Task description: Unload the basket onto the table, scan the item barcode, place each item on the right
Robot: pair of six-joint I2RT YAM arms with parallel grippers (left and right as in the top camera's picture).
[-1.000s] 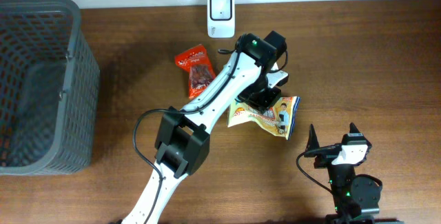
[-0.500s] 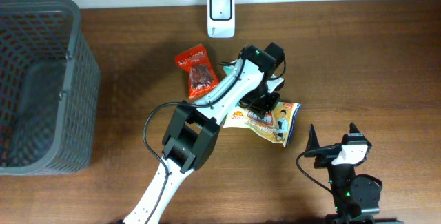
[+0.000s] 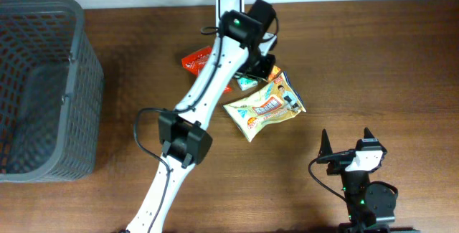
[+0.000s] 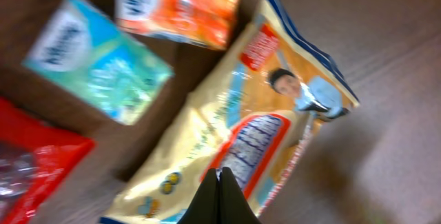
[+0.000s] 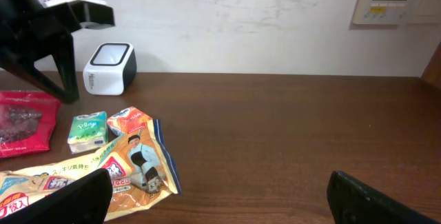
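Observation:
The item, a yellow snack bag [image 3: 265, 107] [image 4: 262, 114] [image 5: 89, 172], lies flat on the wooden table, printed face up; no barcode shows. My left gripper [image 3: 262, 67] [image 4: 220, 176] hovers just above the bag's upper edge, fingers pressed shut with nothing between them. The white scanner [image 3: 229, 3] [image 5: 110, 65] stands at the back edge, partly covered by the left arm in the overhead view. At the front right, my right gripper [image 3: 348, 147] [image 5: 224, 203] stands wide open and empty, apart from the bag.
A red packet [image 3: 195, 61] [image 4: 34, 169], a teal tissue pack [image 3: 247, 84] [image 5: 88, 129] and a small orange packet [image 3: 276, 75] [image 4: 182, 7] lie by the bag. A grey mesh basket [image 3: 86, 46] fills the left side.
The left arm swung up and left toward the scanner. The yellow bag shifted left and turned. The teal and orange packets now show beside it. The right arm stayed still.

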